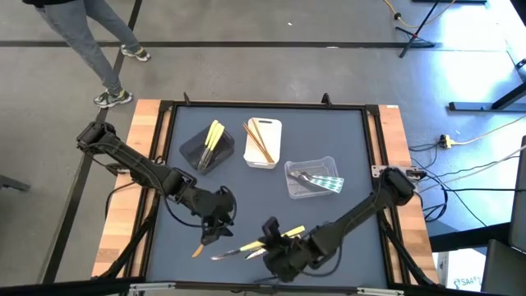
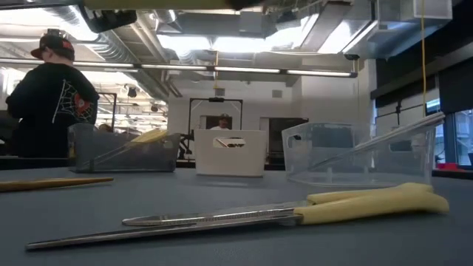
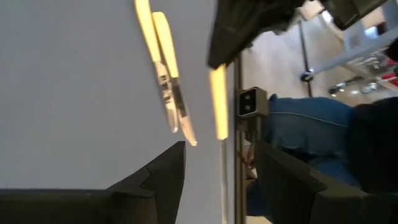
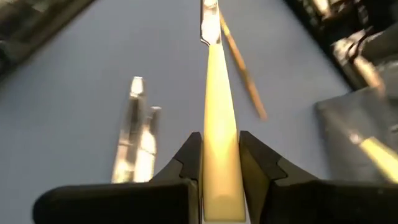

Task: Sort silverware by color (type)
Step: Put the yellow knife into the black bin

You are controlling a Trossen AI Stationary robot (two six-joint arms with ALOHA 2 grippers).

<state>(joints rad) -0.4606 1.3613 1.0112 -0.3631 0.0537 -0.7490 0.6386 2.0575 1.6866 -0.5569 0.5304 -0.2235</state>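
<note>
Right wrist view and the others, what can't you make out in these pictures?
- Right wrist view: yellow-handled utensil between the right gripper fingers; handle end hidden by them, tip blurred.
- High view: left gripper fingers lost against the dark arm.
- Low view: grey tray contents mostly hidden by its wall.

Black tray [image 1: 196,149], white tray [image 1: 271,156], clear tray [image 1: 306,191], grey table [image 1: 345,140], person [image 2: 50,100] beyond

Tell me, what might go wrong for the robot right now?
The right claw pinches a yellow-handled knife only at its handle end, so it could swivel or slip when carried. The open left claw hovers close by over the loose utensils, so the arms might bump or scatter them.
</note>
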